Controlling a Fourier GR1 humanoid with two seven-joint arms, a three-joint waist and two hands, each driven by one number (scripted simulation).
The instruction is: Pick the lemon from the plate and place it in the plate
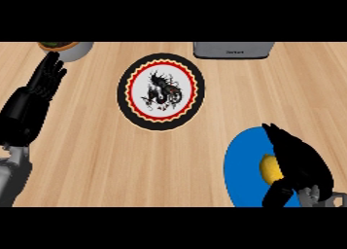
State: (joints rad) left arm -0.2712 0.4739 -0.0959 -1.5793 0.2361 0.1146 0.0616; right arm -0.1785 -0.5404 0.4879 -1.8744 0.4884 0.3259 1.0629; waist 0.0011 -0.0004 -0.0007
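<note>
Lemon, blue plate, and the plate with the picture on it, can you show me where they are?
lemon (268, 168): head view, on the yellow part that shows.
blue plate (242, 160): head view, on its bare left part.
picture plate (123, 92): head view, on its black left rim.

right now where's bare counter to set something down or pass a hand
Widest bare wood: below the patterned plate, between the left hand and the blue plate. Another patch right of the patterned plate, below the grey box. Crowded: the blue plate, where the right hand curls over the lemon.
</note>
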